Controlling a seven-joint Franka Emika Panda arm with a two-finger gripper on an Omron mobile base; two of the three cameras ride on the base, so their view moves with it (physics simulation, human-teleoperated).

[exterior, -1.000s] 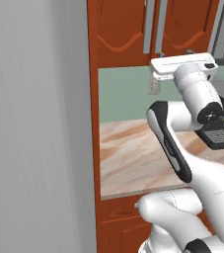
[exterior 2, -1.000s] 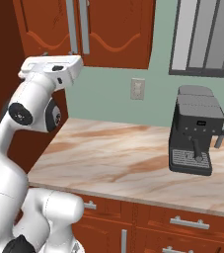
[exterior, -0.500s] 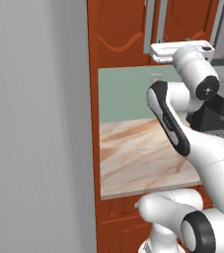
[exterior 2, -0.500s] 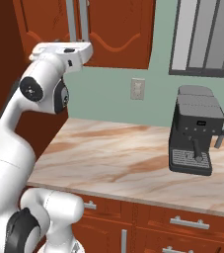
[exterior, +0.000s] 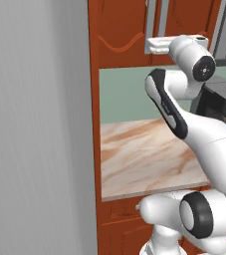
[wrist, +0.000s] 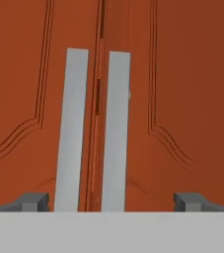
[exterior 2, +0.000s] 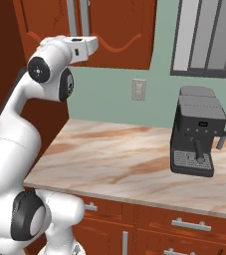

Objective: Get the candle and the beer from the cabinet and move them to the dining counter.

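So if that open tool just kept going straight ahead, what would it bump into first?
Most likely the two long grey bar handles on the closed reddish-brown wooden cabinet doors. They sit between the tool's spread fingertips. How far off they are is hard to judge.

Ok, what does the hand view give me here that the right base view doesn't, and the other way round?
Hand view: the gripper open, its tips spread wider than the two grey bar handles, and the seam between the closed doors.

Right base view: the marble countertop, a black coffee machine, a wall outlet, a window and the lower drawers.

Both: the reddish-brown cabinet, shut, with the gripper facing its handles.
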